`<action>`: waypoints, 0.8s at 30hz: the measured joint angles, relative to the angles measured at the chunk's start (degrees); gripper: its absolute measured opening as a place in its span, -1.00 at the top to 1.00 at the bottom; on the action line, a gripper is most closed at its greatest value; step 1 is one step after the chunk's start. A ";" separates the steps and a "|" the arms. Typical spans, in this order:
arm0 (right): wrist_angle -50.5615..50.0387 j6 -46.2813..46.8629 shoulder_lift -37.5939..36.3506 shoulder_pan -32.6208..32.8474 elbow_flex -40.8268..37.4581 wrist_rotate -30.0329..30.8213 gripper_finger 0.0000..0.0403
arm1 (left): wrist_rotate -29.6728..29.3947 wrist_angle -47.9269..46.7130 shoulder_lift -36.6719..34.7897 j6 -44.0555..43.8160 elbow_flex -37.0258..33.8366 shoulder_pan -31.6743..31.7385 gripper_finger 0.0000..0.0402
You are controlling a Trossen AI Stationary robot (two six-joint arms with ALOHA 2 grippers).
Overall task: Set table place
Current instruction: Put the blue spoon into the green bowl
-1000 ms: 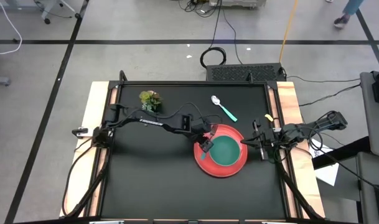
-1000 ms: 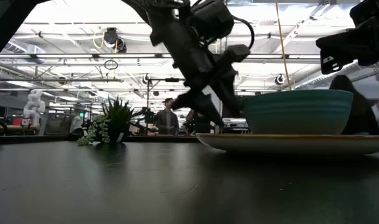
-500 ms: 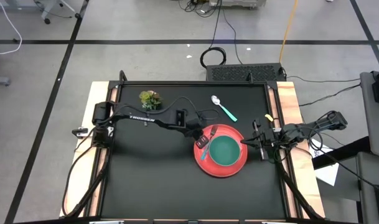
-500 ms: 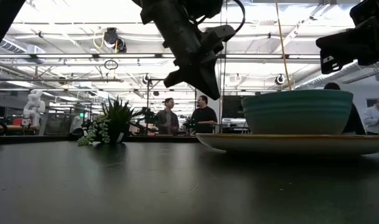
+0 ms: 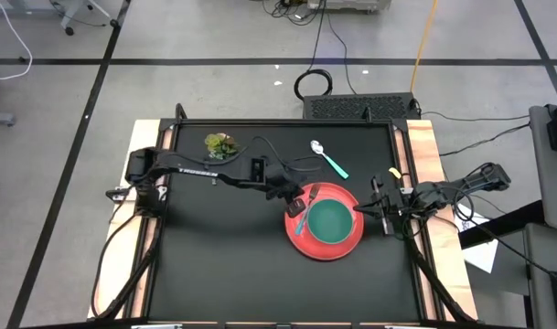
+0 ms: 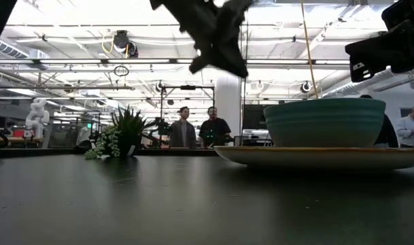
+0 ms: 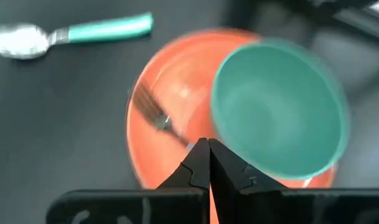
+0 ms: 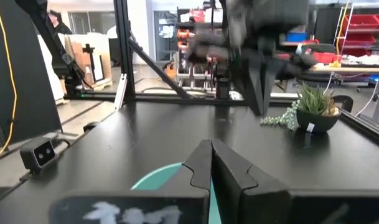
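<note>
The red plate (image 5: 344,249) lies right of the table's middle with the teal bowl (image 5: 331,222) on it. The blue-handled fork (image 5: 301,217) lies on the plate's left part beside the bowl, tines (image 7: 153,113) toward the far side. The teal-handled spoon (image 5: 328,158) rests flat on the table (image 5: 223,265) beyond the plate. My left gripper (image 7: 208,148) hangs shut above the plate's left part, well clear of it in the low view (image 6: 220,47), with nothing between its fingers. My right gripper (image 5: 369,208) waits shut at the plate's right rim, above the table.
A small green plant (image 5: 221,146) stands at the far left of the table, also seen in the low view (image 6: 122,136). Light wooden strips (image 5: 423,155) run along both short sides. People stand in the room beyond the table (image 6: 196,129).
My left gripper has risen from low over the plate's left part to well above it, drifting slightly toward the far left, and its fingers have shut with nothing in them. The fork stays lying on the plate beside the bowl.
</note>
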 joint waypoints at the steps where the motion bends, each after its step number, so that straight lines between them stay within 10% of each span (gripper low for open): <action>1: -0.12 0.23 0.06 0.00 0.00 0.02 1.00 | -0.24 0.01 -0.82 0.33 0.00 -0.09 0.99; 14: -0.13 0.00 0.70 0.02 -0.01 0.00 1.00 | -8.74 2.40 -14.43 9.72 -4.67 -1.43 0.99; 24: 0.72 -0.78 0.50 0.02 0.00 -5.79 1.00 | -14.44 24.64 -31.45 11.26 -32.64 -3.31 1.00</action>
